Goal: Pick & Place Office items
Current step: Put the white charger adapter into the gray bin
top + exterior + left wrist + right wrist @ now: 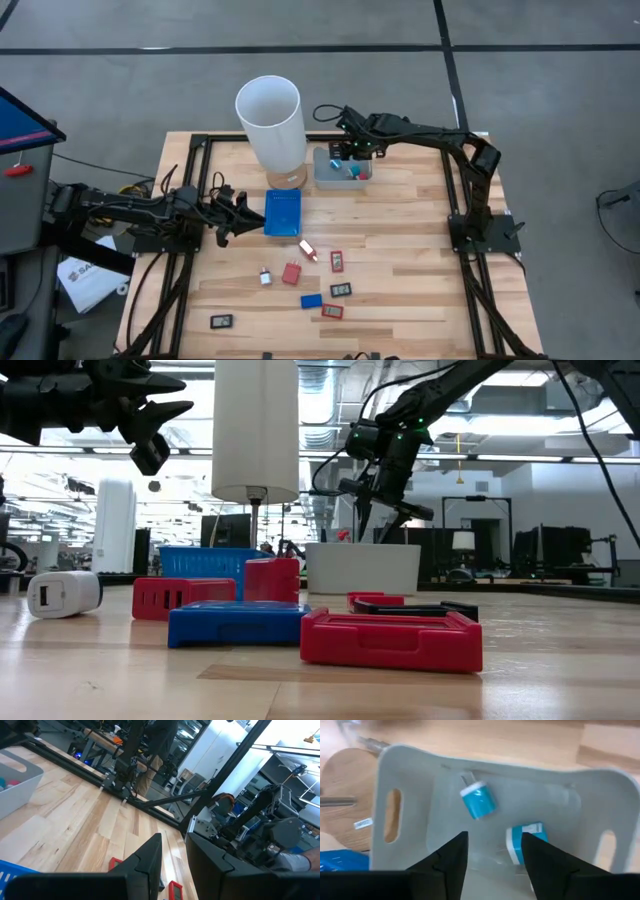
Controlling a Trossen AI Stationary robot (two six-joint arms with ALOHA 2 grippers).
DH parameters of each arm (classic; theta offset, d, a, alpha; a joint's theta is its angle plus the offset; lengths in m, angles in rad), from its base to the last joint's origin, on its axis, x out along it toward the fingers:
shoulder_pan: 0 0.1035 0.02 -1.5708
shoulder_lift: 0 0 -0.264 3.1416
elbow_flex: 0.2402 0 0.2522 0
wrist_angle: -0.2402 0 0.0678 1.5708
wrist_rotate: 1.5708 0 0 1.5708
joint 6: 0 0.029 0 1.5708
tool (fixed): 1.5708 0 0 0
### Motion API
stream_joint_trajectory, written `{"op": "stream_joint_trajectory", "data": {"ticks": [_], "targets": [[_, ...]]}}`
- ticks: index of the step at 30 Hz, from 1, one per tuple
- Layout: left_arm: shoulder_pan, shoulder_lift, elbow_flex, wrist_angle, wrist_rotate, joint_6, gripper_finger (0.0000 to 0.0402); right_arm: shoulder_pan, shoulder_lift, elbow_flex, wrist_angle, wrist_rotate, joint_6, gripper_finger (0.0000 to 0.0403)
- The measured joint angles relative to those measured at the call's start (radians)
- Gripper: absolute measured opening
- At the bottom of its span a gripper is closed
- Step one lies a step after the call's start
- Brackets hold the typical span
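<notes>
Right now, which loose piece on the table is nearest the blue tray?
The small red and white piece, lying just off the blue tray's corner; the others lie farther away.

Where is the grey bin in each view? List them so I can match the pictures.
High view: grey bin at the table's back, under the right claw.
Low view: centre, behind the red pieces.
Left wrist view: its corner at the left edge.
Right wrist view: fills the picture, holding blue-and-white pieces.
Shared landmark: the tall white cylinder beside it.
</notes>
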Motion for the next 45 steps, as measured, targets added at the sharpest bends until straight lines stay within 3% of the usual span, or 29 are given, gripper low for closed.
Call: {"op": "stream_joint_trajectory", "data": {"ticks": [8,14,21,24,29,33,38,42,45], "targets": [[0.0,0.0,0.0,-0.002,0.0,-0.001,0.0086,0.115,-0.093,0.0,-0.008,-0.026,-0.064,0.0164],[0.0,0.0,0.0,-0.025,0.009,-0.003,0.0086,0.23,-0.224,0.0,-0.006,0.073,-0.012,0.0162],[-0.001,0.0,0.002,-0.015,0.171,-0.087,0.0086,0.335,-0.332,0.0,-0.027,0.189,0.064,0.0162],[-0.024,0.001,0.026,0.064,0.247,-0.124,0.0086,0.377,-0.355,0.0,-0.028,0.231,0.101,0.0162],[-0.051,0.002,0.144,0.129,0.236,-0.096,0.0087,0.444,-0.364,0.0,-0.031,0.276,0.155,0.0162],[-0.051,-0.001,0.262,-0.057,0.193,-0.089,0.0101,0.496,-0.364,0.0,-0.051,0.296,0.19,0.0162],[-0.135,-0.001,0.426,-0.534,0.156,-0.188,0.0122,0.575,-0.372,0.0,-0.103,0.315,0.214,0.0162],[-0.308,0.013,0.52,-0.896,-0.012,-0.397,0.0124,0.637,-0.401,-0.001,-0.146,0.319,0.222,0.0162],[-0.47,0.047,0.553,-0.968,-0.176,-0.653,0.0124,0.688,-0.436,0.0,-0.166,0.341,0.236,0.0162]]}}
